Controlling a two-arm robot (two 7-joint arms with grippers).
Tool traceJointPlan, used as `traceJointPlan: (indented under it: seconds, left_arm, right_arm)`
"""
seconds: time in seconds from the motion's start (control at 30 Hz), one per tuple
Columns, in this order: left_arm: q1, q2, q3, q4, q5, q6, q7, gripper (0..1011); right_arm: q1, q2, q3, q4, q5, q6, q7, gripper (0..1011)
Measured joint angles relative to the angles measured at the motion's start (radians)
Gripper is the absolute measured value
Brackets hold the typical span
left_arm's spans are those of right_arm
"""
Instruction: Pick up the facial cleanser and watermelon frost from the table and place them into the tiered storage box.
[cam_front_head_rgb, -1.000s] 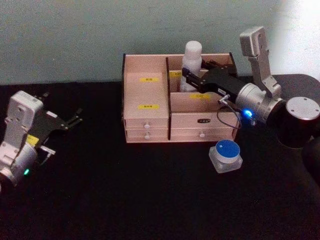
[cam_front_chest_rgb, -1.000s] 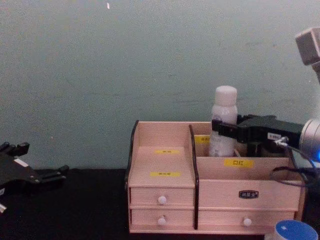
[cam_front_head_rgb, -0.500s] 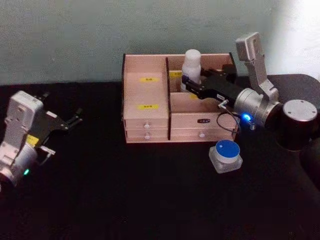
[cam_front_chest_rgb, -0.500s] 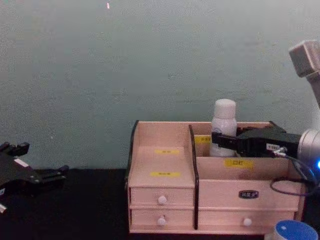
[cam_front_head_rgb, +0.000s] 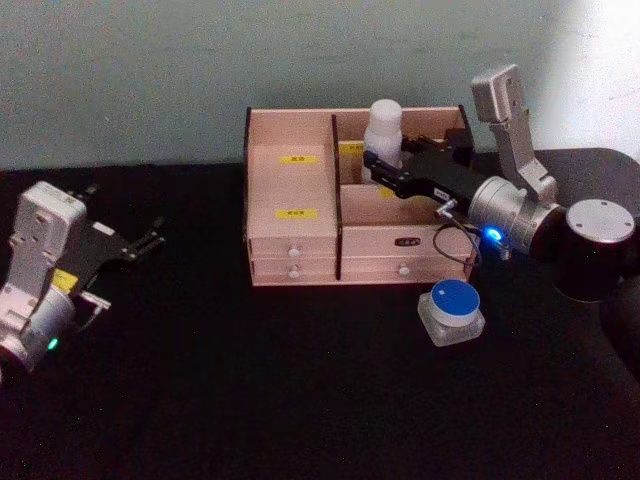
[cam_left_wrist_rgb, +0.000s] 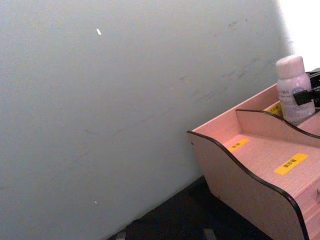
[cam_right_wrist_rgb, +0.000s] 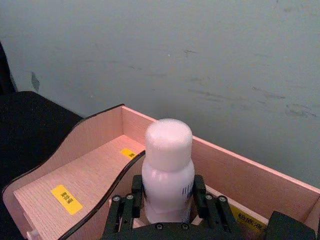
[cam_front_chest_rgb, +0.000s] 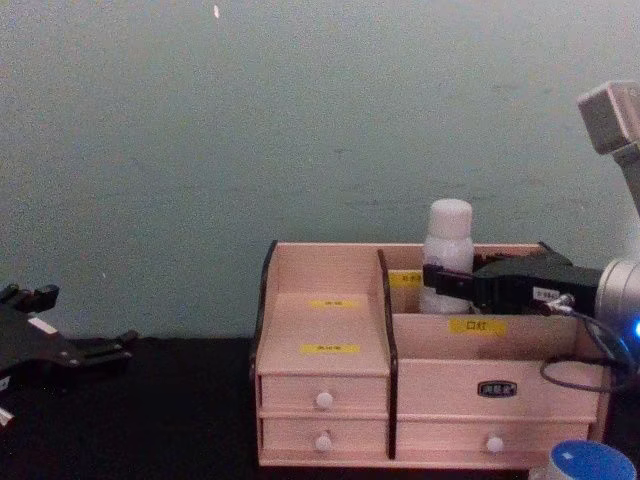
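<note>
Bottle first: the facial cleanser (cam_front_head_rgb: 384, 125) stands upright, long axis vertical, rounded cap up, inside the tiered storage box (cam_front_head_rgb: 295, 237) — in the rear compartment just right of the dark middle divider, toward 12 o'clock on the table. The right gripper (cam_front_head_rgb: 378, 165) reaches in from 3 o'clock, its black fingers (cam_right_wrist_rgb: 134, 196) pressed narrow against either side of the bottle's body below the shoulder. In the right wrist view the cleanser (cam_right_wrist_rgb: 168, 170) rises straight between the finger pads. Whether its base rests on the compartment floor is hidden by the box wall. From the chest view the cap and shoulder of the cleanser (cam_front_chest_rgb: 447, 250) stand above the box (cam_front_chest_rgb: 330, 300) rim, with the right gripper (cam_front_chest_rgb: 436, 281) level across it. The stepped left section with its yellow labels holds nothing visible, and the drawers are shut. The watermelon frost (cam_front_head_rgb: 451, 312) sits on the black table (cam_front_head_rgb: 250, 400) at about 4 o'clock from the box, blue lid up, near the box front but apart from it. The left gripper (cam_front_head_rgb: 150, 238) is parked at 9 o'clock, well apart from the box, fingers spread with nothing between them.
</note>
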Motion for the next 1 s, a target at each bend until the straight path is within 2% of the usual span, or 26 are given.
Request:
traceJointPlan:
  seconds: [0.03, 0.07, 0.2, 0.27, 0.37, 0.5, 0.67, 0.77, 0.97, 1.0]
  left_arm:
    - [0.0, 0.0, 0.0, 0.0, 0.0, 0.0, 0.0, 1001]
    - [0.0, 0.0, 0.0, 0.0, 0.0, 0.0, 0.0, 1001]
    - [0.0, 0.0, 0.0, 0.0, 0.0, 0.0, 0.0, 1001]
    - [0.0, 0.0, 0.0, 0.0, 0.0, 0.0, 0.0, 1001]
    - [0.0, 0.0, 0.0, 0.0, 0.0, 0.0, 0.0, 1001]
    - [0.0, 0.0, 0.0, 0.0, 0.0, 0.0, 0.0, 1001]
    - [0.0, 0.0, 0.0, 0.0, 0.0, 0.0, 0.0, 1001]
    - [0.0, 0.0, 0.0, 0.0, 0.0, 0.0, 0.0, 1001]
    - [0.0, 0.0, 0.0, 0.0, 0.0, 0.0, 0.0, 1001]
    - [0.0, 0.0, 0.0, 0.0, 0.0, 0.0, 0.0, 1001]
  right_arm:
    - [0.0, 0.0, 0.0, 0.0, 0.0, 0.0, 0.0, 620]
    - [0.0, 0.0, 0.0, -0.001, 0.0, 0.0, 0.0, 678]
    - [0.0, 0.001, -0.001, -0.001, 0.0, -0.001, 0.0, 755]
    - [0.0, 0.001, -0.001, -0.001, 0.001, -0.001, 0.0, 846]
    - [0.0, 0.001, -0.001, -0.002, 0.001, -0.001, 0.0, 929]
    - [0.0, 0.001, -0.001, -0.002, 0.001, -0.001, 0.0, 1003]
    - [-0.003, 0.002, -0.001, -0.006, 0.001, -0.001, -0.001, 1000]
    - [-0.025, 0.013, 0.007, -0.056, -0.003, -0.005, -0.014, 1000]
    - [-0.092, 0.056, 0.034, -0.196, -0.002, 0.003, -0.029, 1000]
    - [-0.115, 0.071, 0.044, -0.237, 0.006, 0.011, -0.03, 1000]
